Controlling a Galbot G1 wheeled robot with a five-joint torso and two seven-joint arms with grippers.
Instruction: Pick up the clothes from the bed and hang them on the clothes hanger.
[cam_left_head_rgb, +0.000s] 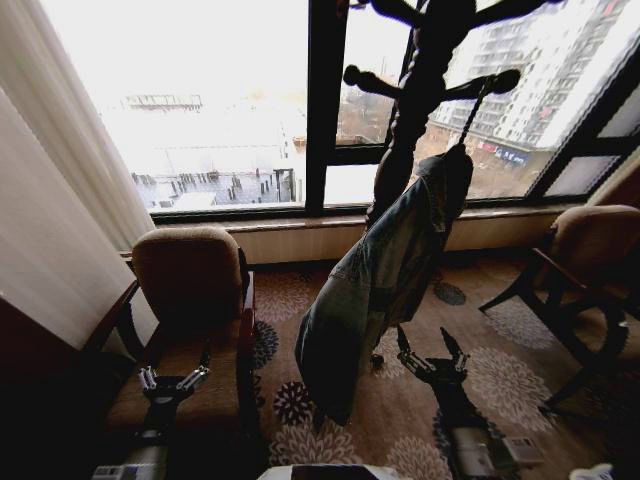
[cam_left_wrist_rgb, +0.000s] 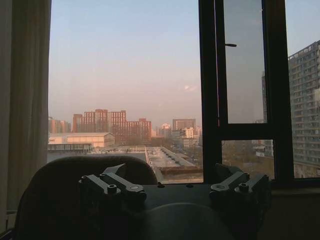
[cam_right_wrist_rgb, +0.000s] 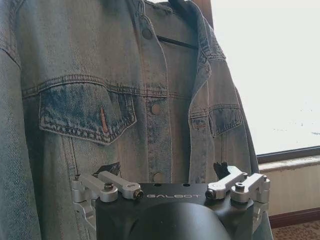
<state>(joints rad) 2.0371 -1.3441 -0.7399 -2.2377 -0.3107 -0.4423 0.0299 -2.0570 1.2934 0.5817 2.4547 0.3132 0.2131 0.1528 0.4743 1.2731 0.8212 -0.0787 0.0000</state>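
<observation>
The clothes, a faded-blue denim jacket (cam_left_head_rgb: 370, 270), hang from the clothes hanger (cam_left_head_rgb: 470, 118) on a peg of a dark wooden coat stand (cam_left_head_rgb: 425, 60) by the window. In the right wrist view the jacket (cam_right_wrist_rgb: 125, 90) hangs close in front, with the hanger's black bar (cam_right_wrist_rgb: 175, 41) inside the collar. My right gripper (cam_left_head_rgb: 430, 350) (cam_right_wrist_rgb: 172, 189) is open and empty, low and just right of the jacket's hem. Over the armchair seat on the left, my left gripper (cam_left_head_rgb: 172, 378) (cam_left_wrist_rgb: 175, 184) is also open and holds nothing. The bed is out of view.
A brown armchair (cam_left_head_rgb: 190, 290) stands under my left arm. A second chair (cam_left_head_rgb: 590, 260) is at the right. Behind them are a large window (cam_left_head_rgb: 320, 100) and a pale curtain (cam_left_head_rgb: 50, 200). Patterned carpet (cam_left_head_rgb: 500, 380) lies around the stand's base.
</observation>
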